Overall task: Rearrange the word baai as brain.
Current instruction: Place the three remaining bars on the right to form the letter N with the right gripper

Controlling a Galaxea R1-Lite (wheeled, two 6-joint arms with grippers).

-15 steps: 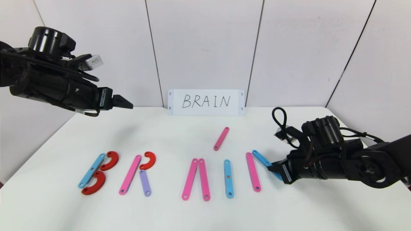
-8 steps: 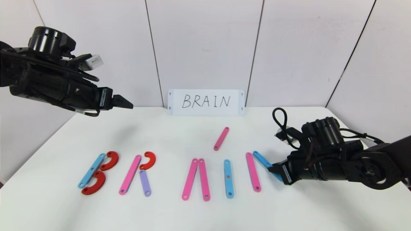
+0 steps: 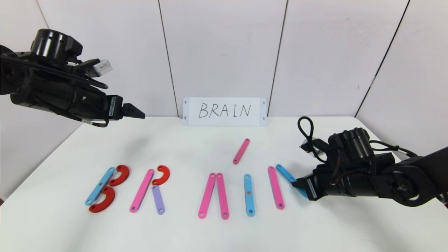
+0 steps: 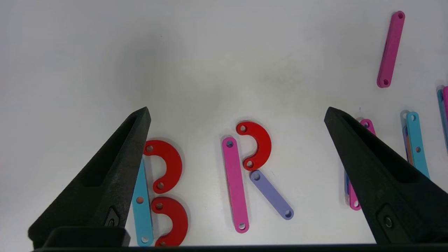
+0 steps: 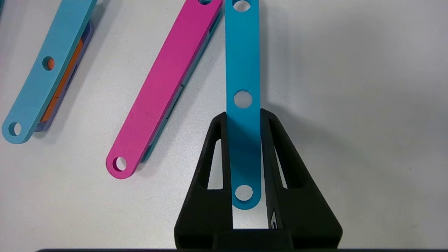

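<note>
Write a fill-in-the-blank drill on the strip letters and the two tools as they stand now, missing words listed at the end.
1. The right tool is shut on a light-blue ____ beside the pink strip.
2. The left tool hangs ____ above the table, holding nothing.
3. The slanted leg of the R is a short ____ strip.
4. One pink strip lies alone between the letters and the ____ reading BRAIN.

Missing words: strip; open; purple; white card

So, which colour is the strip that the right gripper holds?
Light blue; the strip shows best in the right wrist view, between the right gripper fingers.
</note>
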